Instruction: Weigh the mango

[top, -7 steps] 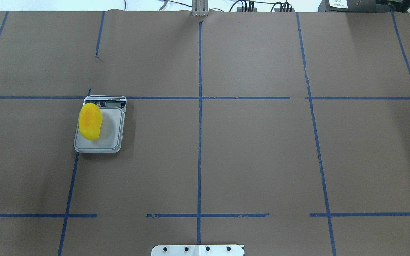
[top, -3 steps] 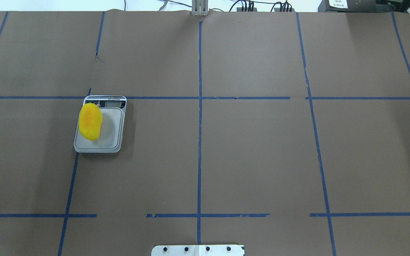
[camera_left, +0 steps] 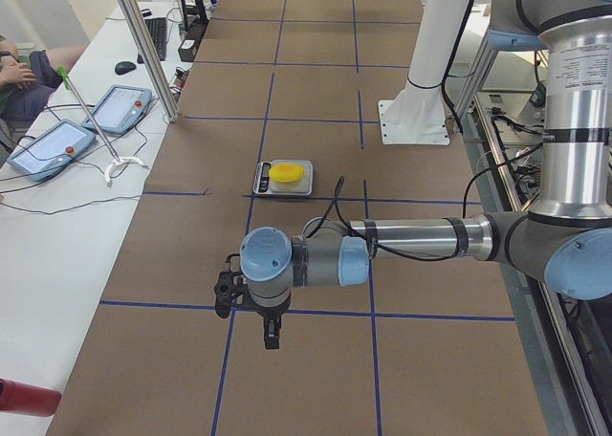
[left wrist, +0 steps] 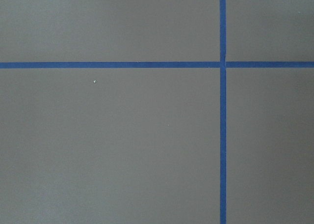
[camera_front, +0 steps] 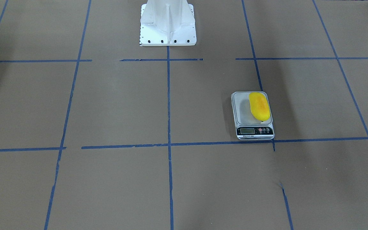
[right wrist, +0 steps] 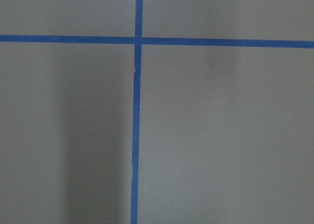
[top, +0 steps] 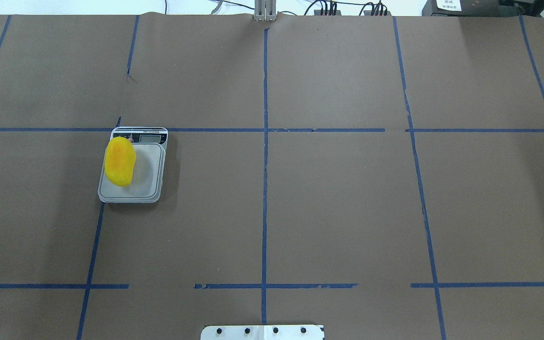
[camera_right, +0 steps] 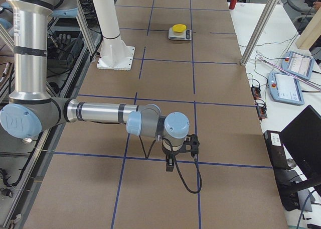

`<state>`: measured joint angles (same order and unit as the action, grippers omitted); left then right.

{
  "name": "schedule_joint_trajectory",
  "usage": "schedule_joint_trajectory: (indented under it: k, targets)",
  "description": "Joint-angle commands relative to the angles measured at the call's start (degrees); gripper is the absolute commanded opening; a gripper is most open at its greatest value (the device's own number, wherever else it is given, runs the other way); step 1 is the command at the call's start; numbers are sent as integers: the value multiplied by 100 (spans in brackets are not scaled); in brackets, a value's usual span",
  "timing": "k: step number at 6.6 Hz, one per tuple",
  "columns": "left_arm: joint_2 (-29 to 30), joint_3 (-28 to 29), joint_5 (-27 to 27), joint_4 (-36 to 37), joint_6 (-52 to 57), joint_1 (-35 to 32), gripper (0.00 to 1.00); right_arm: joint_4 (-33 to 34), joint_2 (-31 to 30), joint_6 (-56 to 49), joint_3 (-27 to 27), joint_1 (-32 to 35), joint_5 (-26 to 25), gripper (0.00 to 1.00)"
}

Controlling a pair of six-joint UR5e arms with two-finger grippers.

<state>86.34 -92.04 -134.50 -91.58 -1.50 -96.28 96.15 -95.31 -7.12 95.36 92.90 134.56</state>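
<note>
The yellow mango (top: 120, 161) lies on the left half of the small grey scale's (top: 148, 175) platform, left of the table's middle. It also shows in the front view (camera_front: 259, 106) on the scale (camera_front: 244, 111), with the display towards that camera. No gripper touches it. My left gripper (camera_left: 271, 337) shows only in the left side view, pointing down over the table well away from the scale (camera_left: 261, 179). My right gripper (camera_right: 170, 164) shows only in the right side view, far from the mango (camera_right: 178, 28). I cannot tell whether either is open or shut.
Brown paper with a blue tape grid (top: 265, 189) covers the table. The white robot base (camera_front: 168, 25) stands at the near middle edge. Operator tablets (camera_left: 53, 144) and cables lie on the side bench, beside metal frame posts (camera_right: 261, 25).
</note>
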Motion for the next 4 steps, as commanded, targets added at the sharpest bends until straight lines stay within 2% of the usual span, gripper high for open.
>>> schedule_joint_trajectory:
  k: [1,4]
  targets:
    - [-47,-51,203,-490,-814,39,100,0,3,0,0,0,0,100]
    - [-56,-69,196,-545,-861,609,100,0,-5,0,0,0,0,100]
